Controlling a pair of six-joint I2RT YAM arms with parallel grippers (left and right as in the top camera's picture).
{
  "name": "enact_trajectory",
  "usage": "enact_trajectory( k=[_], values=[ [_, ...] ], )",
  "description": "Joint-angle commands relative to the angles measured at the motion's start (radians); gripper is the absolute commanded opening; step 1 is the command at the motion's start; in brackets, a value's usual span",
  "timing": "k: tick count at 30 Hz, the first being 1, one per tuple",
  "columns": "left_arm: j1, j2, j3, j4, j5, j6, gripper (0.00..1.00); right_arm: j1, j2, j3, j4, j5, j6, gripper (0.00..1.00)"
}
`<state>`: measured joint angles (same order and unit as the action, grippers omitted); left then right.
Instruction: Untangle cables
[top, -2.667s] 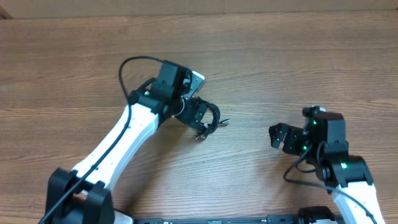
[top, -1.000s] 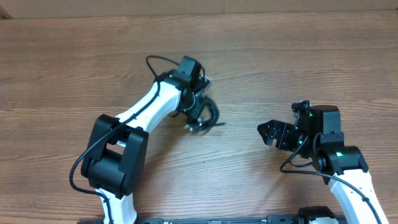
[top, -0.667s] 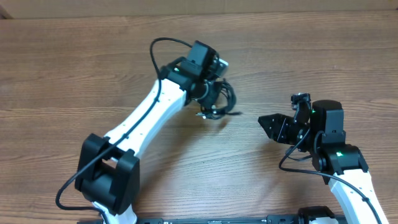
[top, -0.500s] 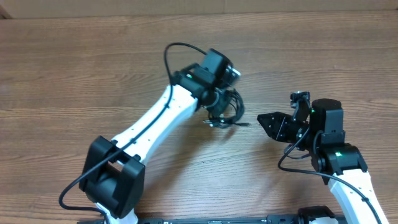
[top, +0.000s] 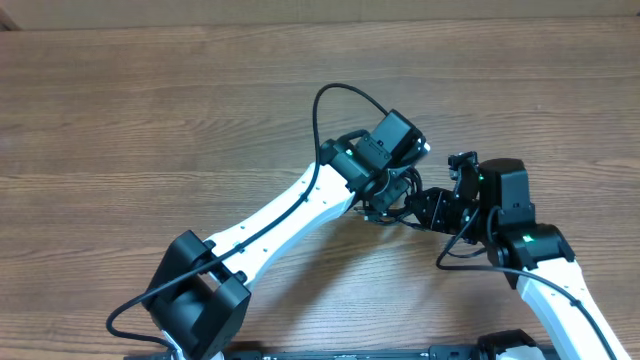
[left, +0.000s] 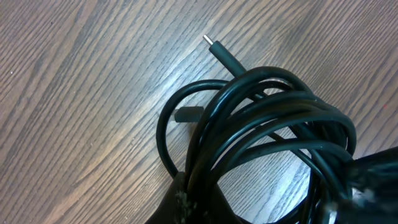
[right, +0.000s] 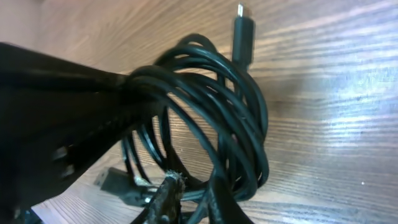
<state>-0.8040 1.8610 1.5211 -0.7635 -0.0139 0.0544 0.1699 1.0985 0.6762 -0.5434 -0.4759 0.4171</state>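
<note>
Cables (left: 267, 118) bunched, clenched in left gripper (top: 388, 204); right gripper (top: 424, 208) alongside, fingertips cut off, grasp unclear

Surface: brown wood-grain tabletop (top: 120, 110), grain running left to right, filling the overhead view. Right of centre, a coiled bundle of thin black cables (top: 392, 203) is over it; contact with the wood not confirmable. One silvery plug tip (left: 207, 40) sticks out well above the grain.

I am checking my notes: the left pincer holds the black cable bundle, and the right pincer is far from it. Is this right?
Not quite: the right pincer is close beside the cable bundle, which the left pincer holds. The overhead view shows it.
</note>
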Motion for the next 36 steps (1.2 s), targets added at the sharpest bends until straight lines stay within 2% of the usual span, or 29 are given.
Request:
enact_trajectory(
  k=[1, 6, 9, 12, 14, 16, 24, 25, 36],
  values=[
    [-0.003, -0.012, 0.026, 0.005, -0.018, -0.041, 0.04, 0.006, 0.035, 0.027, -0.003, 0.015, 0.007, 0.13],
    [-0.003, -0.013, 0.059, -0.002, 0.042, -0.051, 0.04, 0.007, 0.093, 0.027, -0.004, 0.015, 0.006, 0.13],
    [-0.003, -0.017, 0.077, -0.010, 0.071, -0.051, 0.04, 0.006, 0.117, 0.027, -0.008, 0.054, 0.034, 0.19],
    [-0.003, -0.028, 0.086, -0.024, 0.095, -0.051, 0.04, 0.007, 0.127, 0.027, -0.007, 0.094, 0.059, 0.19],
    [-0.003, -0.038, 0.086, -0.026, 0.110, -0.051, 0.04, 0.007, 0.127, 0.027, -0.006, 0.098, 0.059, 0.16],
    [-0.003, -0.046, 0.086, -0.026, 0.113, -0.051, 0.04, 0.006, 0.127, 0.027, -0.008, 0.102, 0.059, 0.09],
    [-0.003, -0.093, 0.086, -0.026, 0.120, -0.052, 0.04, 0.007, 0.127, 0.026, -0.008, 0.121, 0.108, 0.07],
    [-0.003, -0.098, 0.086, -0.026, 0.120, -0.052, 0.04, 0.007, 0.127, 0.026, -0.011, 0.130, 0.108, 0.04],
    [0.032, -0.125, 0.086, -0.037, 0.115, -0.055, 0.04, 0.006, 0.127, 0.023, -0.293, 0.594, 0.403, 0.04]
  ],
)
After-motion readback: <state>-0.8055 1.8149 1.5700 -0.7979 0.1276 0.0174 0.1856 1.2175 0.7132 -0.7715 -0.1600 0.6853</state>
